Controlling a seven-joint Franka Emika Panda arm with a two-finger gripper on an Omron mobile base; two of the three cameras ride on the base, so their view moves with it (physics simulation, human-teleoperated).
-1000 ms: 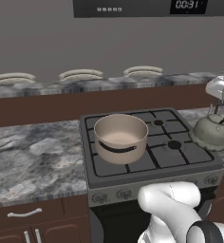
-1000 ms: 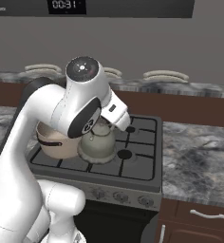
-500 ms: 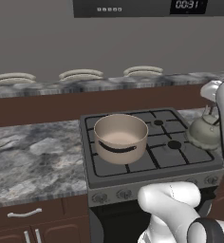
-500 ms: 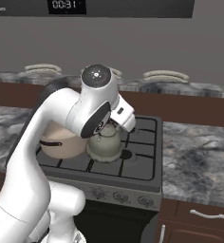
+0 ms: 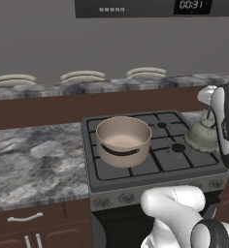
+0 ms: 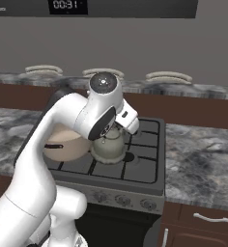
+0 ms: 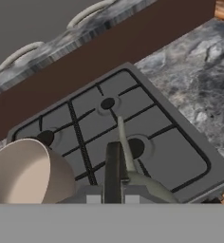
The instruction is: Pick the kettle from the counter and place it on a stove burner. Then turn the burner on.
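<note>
The small grey-green kettle hangs from my gripper, which is shut on its thin grey-green handle. It is held well above the front right part of the dark cooktop, beside a round black stove burner. In the right base view my white arm covers the kettle's top. The marbled counter flanks the stove on both sides.
A large tan pot stands on the front left burner, close to the kettle's left. The back burners are bare. Long pale things lie on the raised back ledge. Knobs line the stove front.
The arm has carried the kettle a little further in over the cooktop, toward the pot. The grip stays shut.
</note>
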